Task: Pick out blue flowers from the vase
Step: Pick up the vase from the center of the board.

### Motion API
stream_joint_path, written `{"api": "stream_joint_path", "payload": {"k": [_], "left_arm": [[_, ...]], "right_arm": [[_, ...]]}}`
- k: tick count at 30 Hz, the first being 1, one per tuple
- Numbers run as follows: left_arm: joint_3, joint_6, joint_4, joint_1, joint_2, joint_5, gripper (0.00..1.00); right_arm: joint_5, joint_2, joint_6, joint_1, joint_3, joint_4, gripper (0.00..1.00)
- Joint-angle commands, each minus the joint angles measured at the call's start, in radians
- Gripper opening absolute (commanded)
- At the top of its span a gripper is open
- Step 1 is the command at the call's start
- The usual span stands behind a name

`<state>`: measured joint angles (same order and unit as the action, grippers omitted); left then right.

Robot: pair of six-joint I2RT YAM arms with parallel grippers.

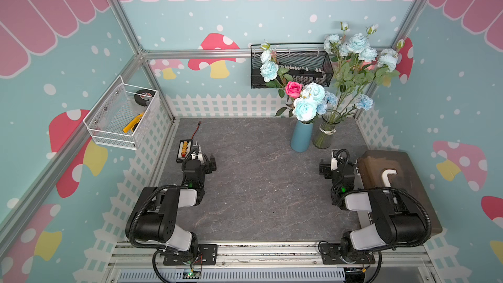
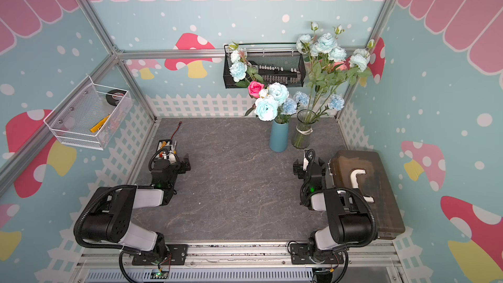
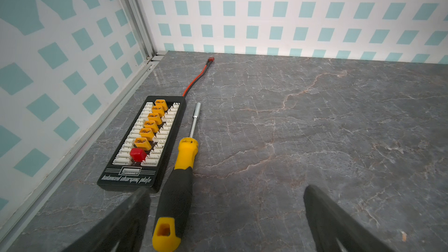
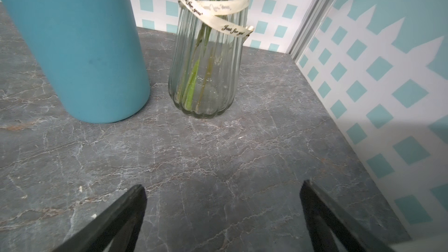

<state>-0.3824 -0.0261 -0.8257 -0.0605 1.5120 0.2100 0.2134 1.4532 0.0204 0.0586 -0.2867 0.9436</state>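
Observation:
Two vases stand at the back right of the table. The teal vase (image 1: 300, 137) (image 4: 80, 52) holds pale blue flowers (image 1: 306, 108) (image 2: 268, 107) and one pink rose (image 1: 293, 89). Beside it, the ribbed glass vase (image 1: 325, 132) (image 4: 206, 69) with a cream ribbon holds taller blue flowers (image 1: 358, 43) (image 2: 326, 43) on green stems. My right gripper (image 1: 333, 159) (image 4: 223, 185) is open and empty, low over the table just in front of the glass vase. My left gripper (image 1: 202, 156) (image 3: 225, 189) is open at the left side, far from both vases.
A yellow and black nut driver (image 3: 177, 190) lies by my left gripper's finger, next to a black charging plate (image 3: 145, 141). A brown box (image 1: 394, 183) sits right of my right arm. A black mesh basket (image 1: 292, 66) and a white wire basket (image 1: 122, 115) hang on the walls.

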Motion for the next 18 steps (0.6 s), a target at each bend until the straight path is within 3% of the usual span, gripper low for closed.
{"api": "stream_joint_path", "payload": {"k": [1,2,4,6,8,9,11,13,16,18], "left_arm": [[0.007,0.026,-0.016,-0.060,-0.078,0.162,0.99],[0.005,0.048,0.011,-0.090,-0.117,0.213,0.99],[-0.022,0.082,0.113,-0.187,-0.222,0.369,0.99],[-0.083,0.010,0.306,-0.243,-0.338,0.398,0.99],[-0.134,-0.109,0.504,-0.262,-0.453,0.310,0.99],[-0.126,-0.145,0.521,-0.265,-0.501,0.226,0.99],[-0.044,-0.237,0.428,-0.261,-0.580,0.072,0.99],[0.064,-0.304,0.321,-0.259,-0.635,-0.055,0.99],[0.114,-0.320,0.356,-0.261,-0.683,-0.147,0.99],[0.145,-0.309,0.362,-0.270,-0.699,-0.174,0.98]], "right_arm": [[0.030,-0.117,0.014,-0.003,-0.004,-0.059,0.99],[0.035,-0.170,0.039,-0.003,-0.030,-0.147,0.99],[0.082,-0.300,0.211,-0.005,-0.158,-0.525,0.99],[-0.002,-0.390,0.268,-0.005,-0.249,-0.725,0.99],[-0.109,-0.469,0.310,-0.005,-0.252,-0.743,0.99],[-0.144,-0.510,0.348,-0.005,-0.228,-0.720,0.99],[-0.259,-0.582,0.351,-0.005,-0.185,-0.666,0.99],[-0.375,-0.601,0.292,0.003,-0.255,-0.779,0.95],[-0.375,-0.568,0.228,0.037,-0.354,-0.937,0.94],[-0.379,-0.549,0.195,0.075,-0.396,-0.974,0.83]]}}
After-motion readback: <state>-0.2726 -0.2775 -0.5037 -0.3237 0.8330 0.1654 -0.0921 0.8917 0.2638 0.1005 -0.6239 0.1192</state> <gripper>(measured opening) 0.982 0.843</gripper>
